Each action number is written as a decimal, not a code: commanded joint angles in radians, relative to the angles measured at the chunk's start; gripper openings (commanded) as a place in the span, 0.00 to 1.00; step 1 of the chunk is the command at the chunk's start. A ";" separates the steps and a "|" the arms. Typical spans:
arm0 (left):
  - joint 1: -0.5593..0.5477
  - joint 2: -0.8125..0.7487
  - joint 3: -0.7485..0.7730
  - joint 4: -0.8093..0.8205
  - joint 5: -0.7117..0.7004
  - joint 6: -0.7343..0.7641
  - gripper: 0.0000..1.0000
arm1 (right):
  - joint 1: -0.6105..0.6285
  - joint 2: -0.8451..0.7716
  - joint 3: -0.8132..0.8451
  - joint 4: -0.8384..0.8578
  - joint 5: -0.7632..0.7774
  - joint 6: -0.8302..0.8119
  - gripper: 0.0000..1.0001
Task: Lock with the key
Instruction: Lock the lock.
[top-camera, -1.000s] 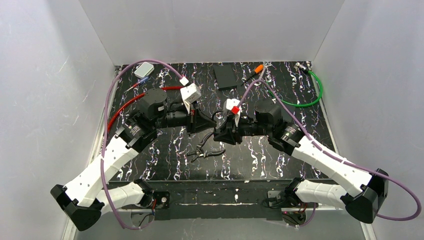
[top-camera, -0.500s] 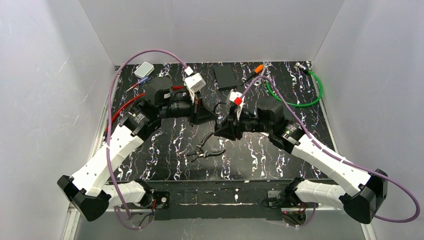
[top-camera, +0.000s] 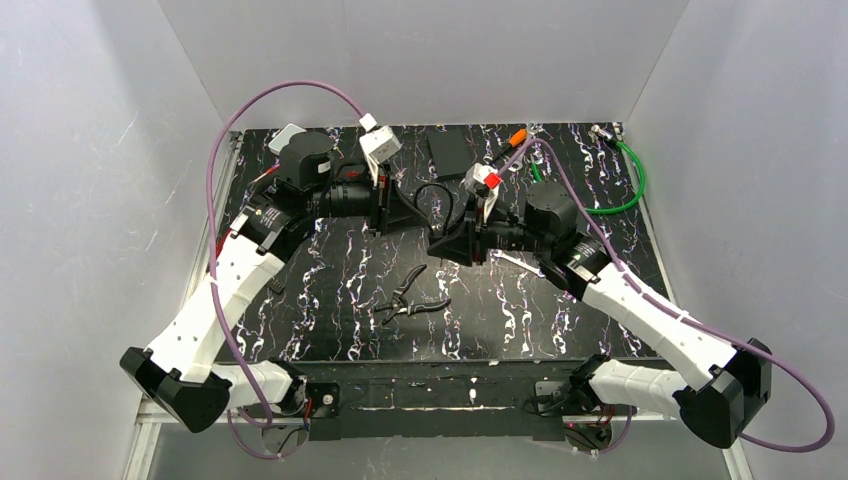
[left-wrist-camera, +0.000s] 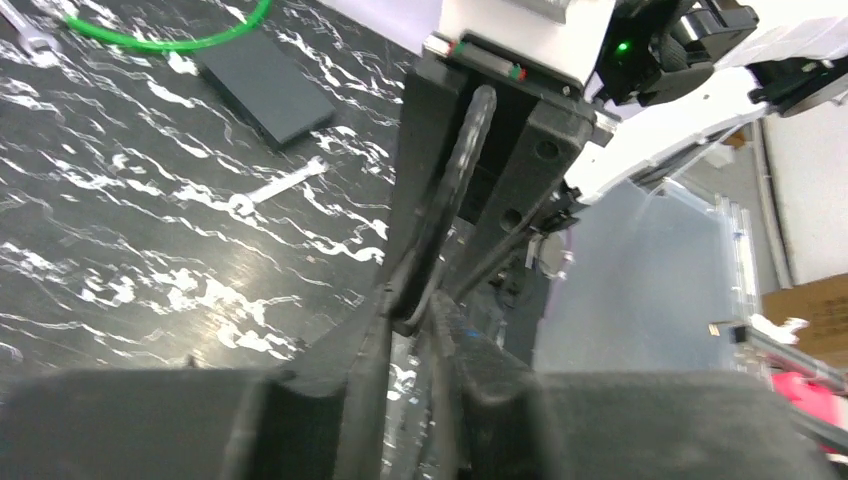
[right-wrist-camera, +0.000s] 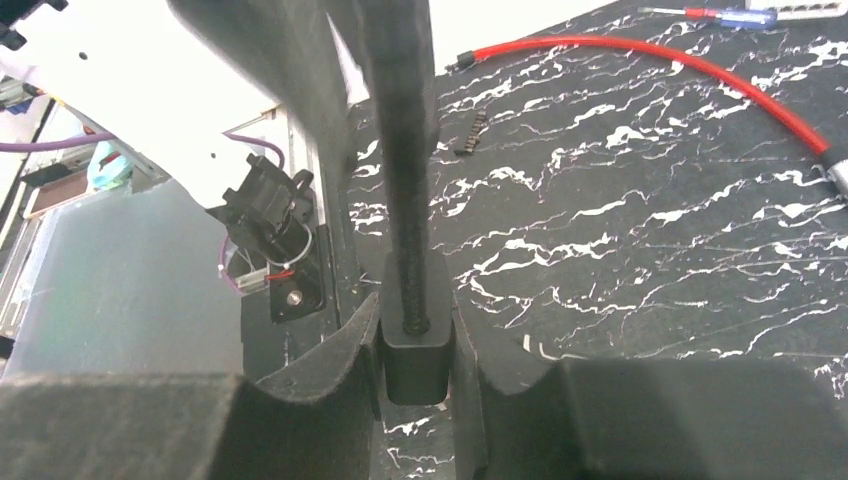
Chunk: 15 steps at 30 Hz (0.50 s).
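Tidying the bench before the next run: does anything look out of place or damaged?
Nothing looks spilled or broken. There are only stray tools: pliers lie mid-table with handles splayed, and a small wrench lies loose near the black pad.

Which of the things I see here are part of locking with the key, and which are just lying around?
Job: the lock body, clamped in the right gripper; its dark cable, looping back to the lock body. The key itself I cannot make out.
Lying about: pliers, green cable, red cable, small wrench, black pad.
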 joint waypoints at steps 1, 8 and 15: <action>0.011 -0.001 0.013 -0.100 0.075 -0.037 0.43 | -0.023 -0.006 0.055 0.218 0.043 0.054 0.01; 0.210 -0.138 -0.140 0.225 0.098 -0.192 0.91 | -0.095 0.012 0.049 0.249 0.140 0.241 0.01; 0.198 -0.207 -0.264 0.266 -0.004 -0.200 0.94 | -0.111 0.041 0.033 0.325 0.195 0.466 0.01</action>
